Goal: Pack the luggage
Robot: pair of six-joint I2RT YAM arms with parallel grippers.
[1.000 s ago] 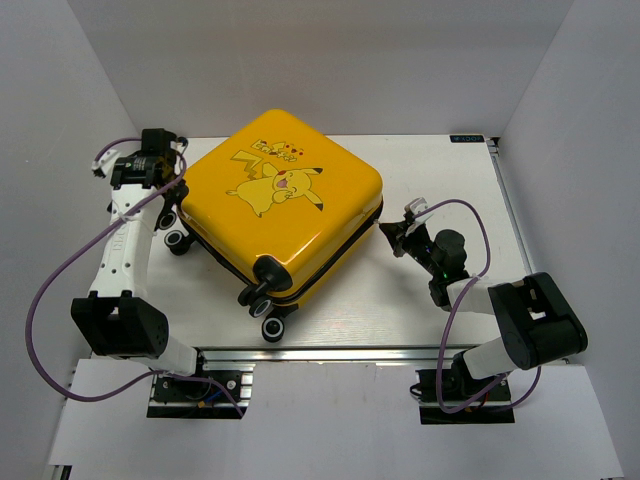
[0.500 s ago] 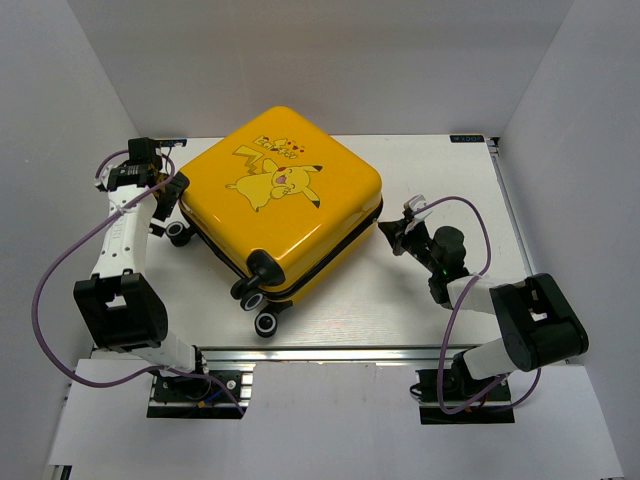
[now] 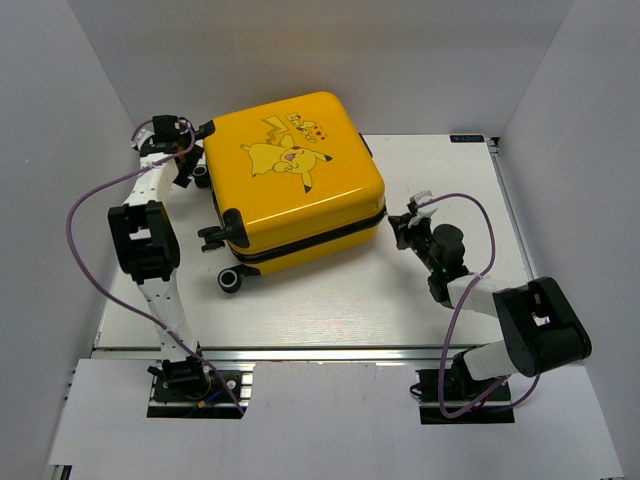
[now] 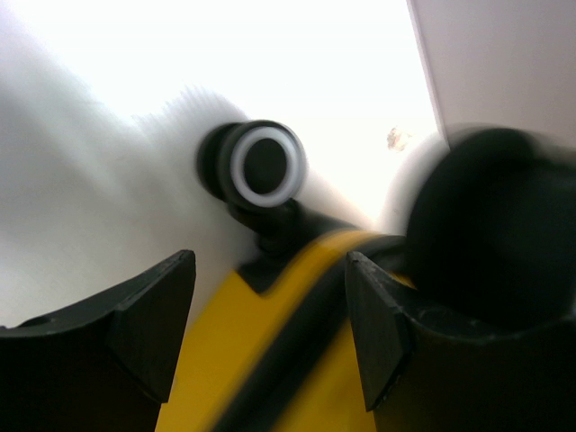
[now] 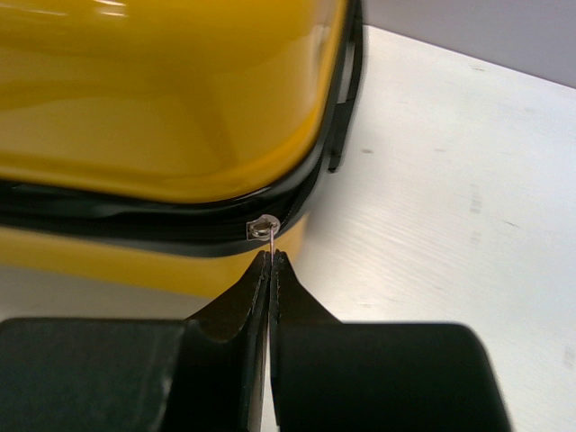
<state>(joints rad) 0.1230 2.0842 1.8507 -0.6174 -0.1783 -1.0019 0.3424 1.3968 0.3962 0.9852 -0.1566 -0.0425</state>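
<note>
While white walls (image 3: 330, 50) box in the pale bench (image 3: 440, 290), the luggage (image 3: 295, 170) lies closed at upper centre of the frame, close to the back wall. My right pincer (image 5: 271, 258) is clenched on the zip pull (image 5: 263, 227). My left pincer (image 4: 268, 270) stands released astride a blurred yellow corner beside a wheel (image 4: 264, 165); I cannot tell whether it touches.

Left arm's stretched far forward, elbow bent, left gripper (image 4: 270, 297) with its jaws standing apart. Right arm's folded low, right gripper (image 5: 270, 258) pinched tight together, pointing inward.
</note>
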